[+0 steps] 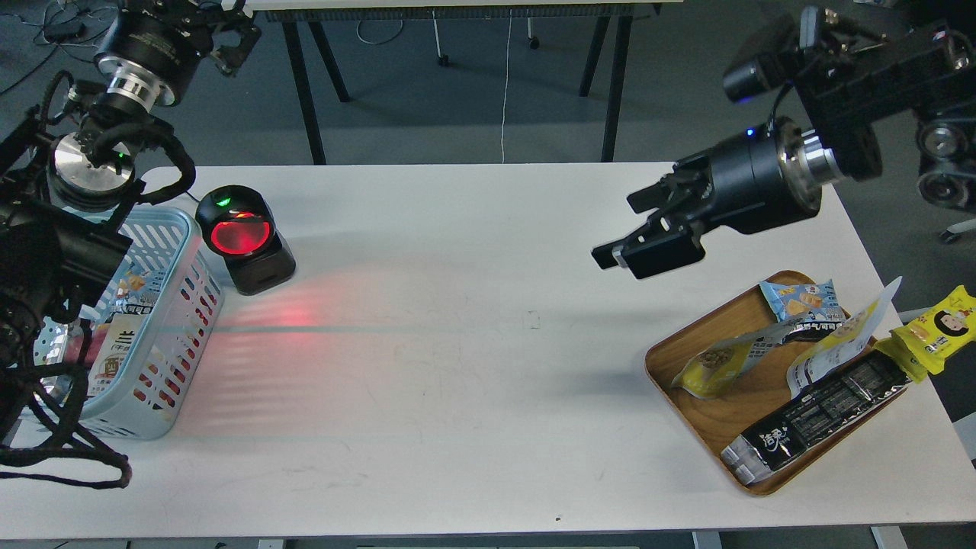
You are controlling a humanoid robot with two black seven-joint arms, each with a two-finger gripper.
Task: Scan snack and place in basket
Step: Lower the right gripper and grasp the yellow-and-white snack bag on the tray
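Note:
Two yellow-and-white pouches lie in the wooden tray (662, 385) at the right. The snack (718, 364) shows round brown balls and lies at the tray's left. A similar pouch (835, 347) leans beside it. My right gripper (637, 229) hangs above the table up and left of the tray, fingers apart and empty, pointing left. The light blue basket (177, 320) stands at the far left and holds several packs. My left gripper (232, 38) is high at the top left, behind the basket, its fingers too dark to tell apart.
A black scanner (245, 242) with a glowing red window stands right of the basket and throws red light on the table. The tray also holds a blue biscuit packet (801, 299) and a long black bar pack (816, 419). A yellow packet (942, 328) hangs over the table's right edge.

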